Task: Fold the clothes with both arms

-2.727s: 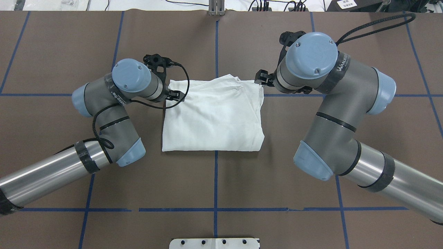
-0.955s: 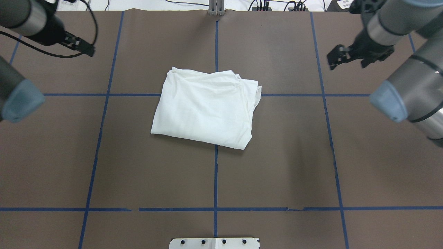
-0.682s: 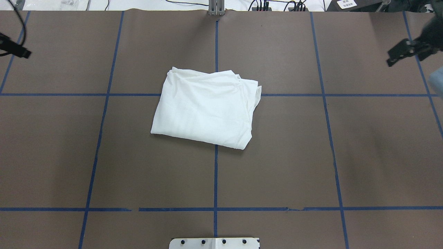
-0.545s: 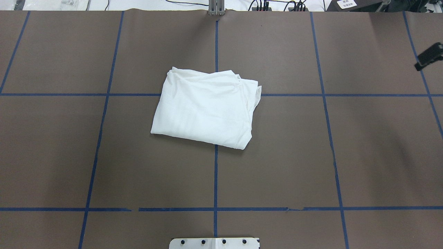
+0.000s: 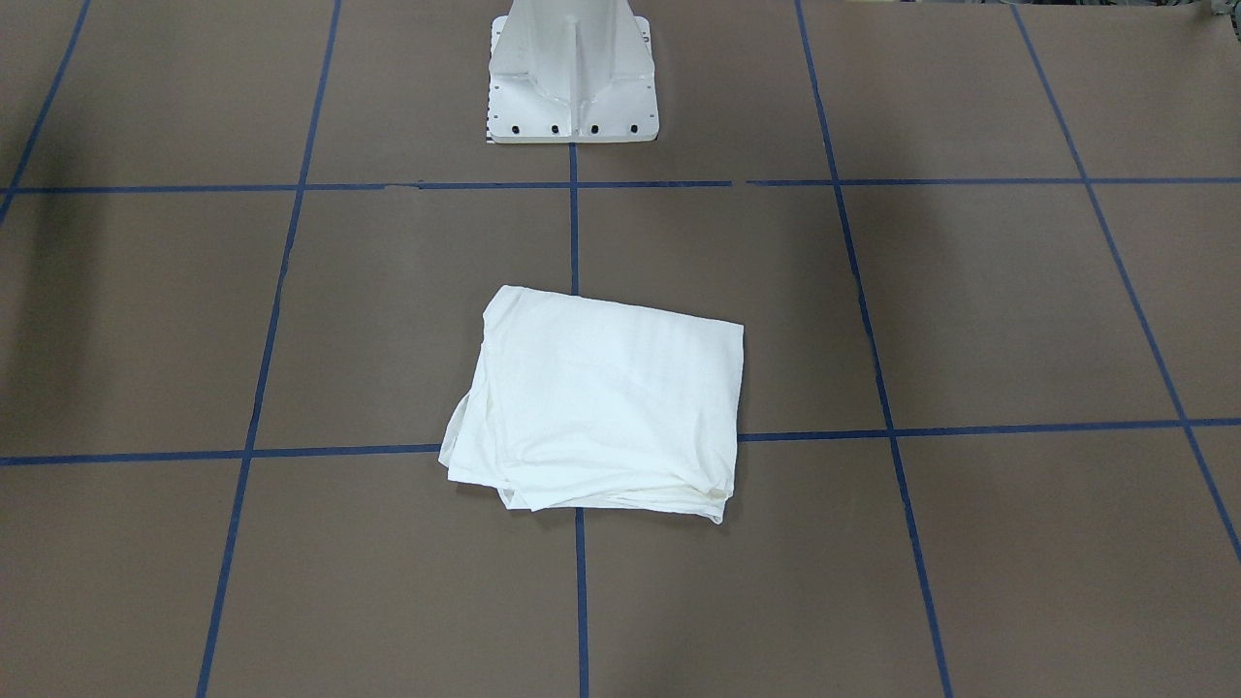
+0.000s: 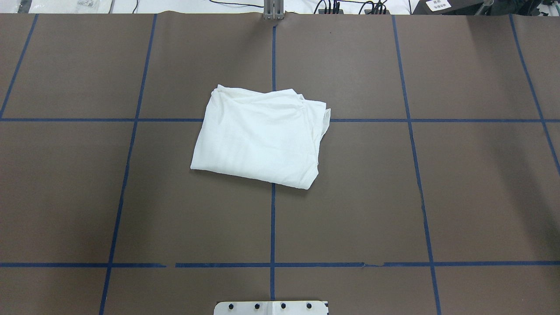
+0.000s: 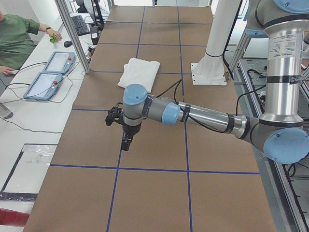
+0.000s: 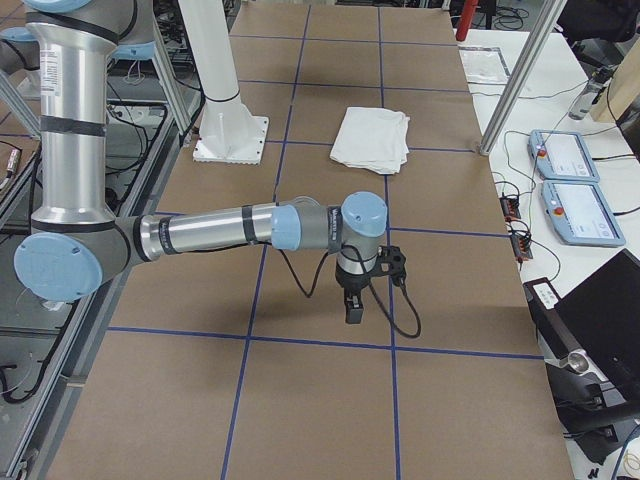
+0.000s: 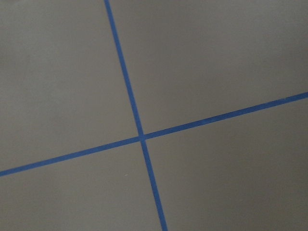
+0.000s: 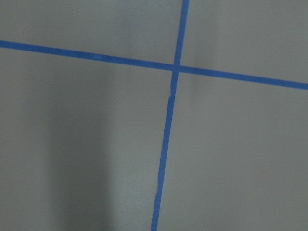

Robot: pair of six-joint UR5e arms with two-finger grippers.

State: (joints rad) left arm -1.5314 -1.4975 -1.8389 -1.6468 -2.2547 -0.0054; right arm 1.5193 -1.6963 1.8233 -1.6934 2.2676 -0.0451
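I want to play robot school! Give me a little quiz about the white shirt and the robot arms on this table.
1. True or false: a gripper is holding the white shirt.
2. What does the shirt lie on top of? A) a crossing of blue tape lines B) a tablet C) a metal base
3. Fill the gap: the left gripper hangs over the bare brown ___.
Key: 1 false, the left gripper and the right gripper are both well away from it. 2 A. 3 table.
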